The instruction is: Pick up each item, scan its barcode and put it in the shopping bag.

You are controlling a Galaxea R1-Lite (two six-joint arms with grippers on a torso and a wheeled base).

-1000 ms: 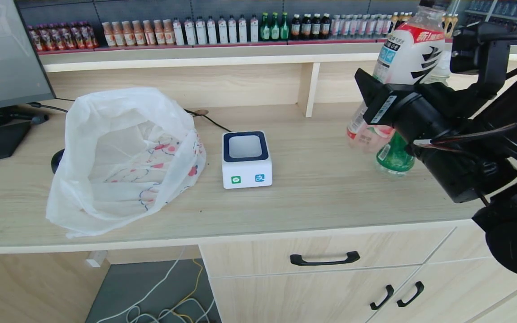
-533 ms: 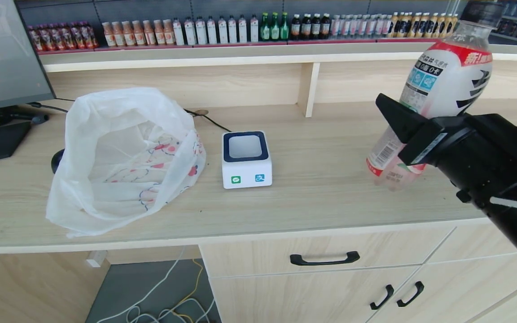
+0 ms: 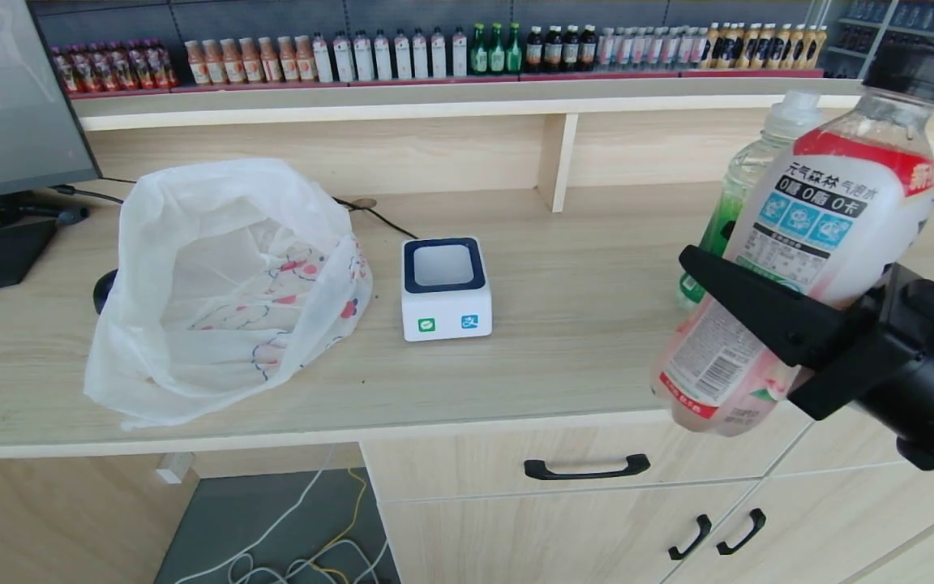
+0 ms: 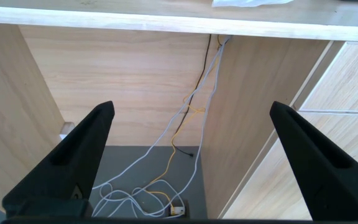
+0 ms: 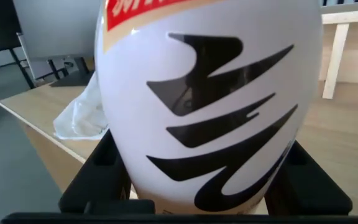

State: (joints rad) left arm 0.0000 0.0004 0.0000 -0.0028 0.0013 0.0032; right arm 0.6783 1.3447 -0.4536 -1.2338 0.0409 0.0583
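1. Head view is showing the right gripper [image 3: 759,304] clamping its jaws around a white-labelled bottle [image 3: 807,235], tilted, black cap up, barcode facing the scanner side.
2. Over the last second the arm has been carrying that bottle from the back right of the counter [image 3: 580,341] out past its front edge, so it is now hanging over the drawers [image 3: 589,466].
3. A green bottle [image 3: 726,203], covered half a second ago, is standing in sight again behind it.
4. The scanner [image 3: 444,288] and the open shopping bag [image 3: 224,284] are staying put, side by side, well left of the bottle.
5. Right wrist view is looking straight onto the bottle [image 5: 210,106] between the fingers.
6. The left gripper [image 4: 191,109] is staying in front of the counter with jaws spread wide, holding nothing, facing cables [image 4: 185,118].
7. A monitor [image 3: 5,89] is standing far left; a shelf [image 3: 434,53] of drinks is running along the back wall.
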